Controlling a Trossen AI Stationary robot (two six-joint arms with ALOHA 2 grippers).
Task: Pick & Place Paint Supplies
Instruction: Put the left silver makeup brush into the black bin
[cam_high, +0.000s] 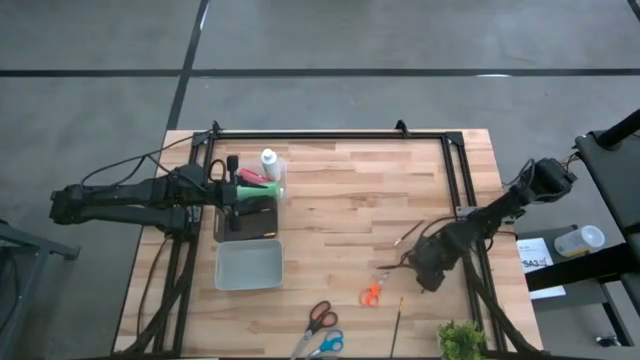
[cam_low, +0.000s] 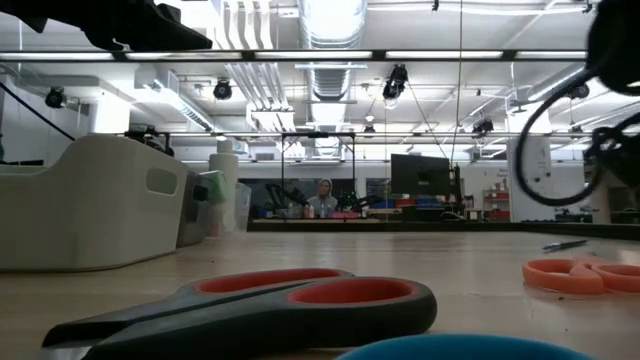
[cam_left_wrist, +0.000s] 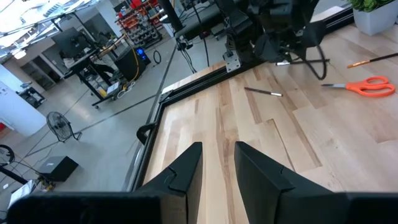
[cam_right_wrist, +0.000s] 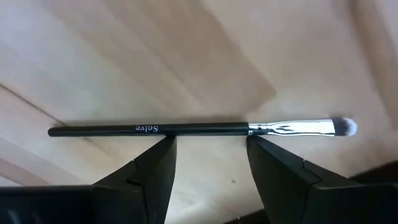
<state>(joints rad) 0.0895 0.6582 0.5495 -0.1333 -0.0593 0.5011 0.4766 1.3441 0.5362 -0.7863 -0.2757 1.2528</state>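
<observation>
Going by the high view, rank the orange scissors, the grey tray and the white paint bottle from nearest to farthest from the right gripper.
From the right gripper, which is open over a brush:
1. Orange scissors, just beside it toward the table's middle.
2. Grey tray, across the table on the left arm's side.
3. White paint bottle, farthest, at the far edge by the left gripper.

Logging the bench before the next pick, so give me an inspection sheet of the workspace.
Surface: wood table with a black frame.
Job's things: white bottle, red bottle and green bottle together; brush lying flat; second brush.
Clutter: orange scissors, red scissors, blue scissors, bin, plant.
Grippers: left gripper open, empty; right gripper open, fingers astride the brush.
Cables: loop on the right arm.
Surroundings: person far off.
</observation>
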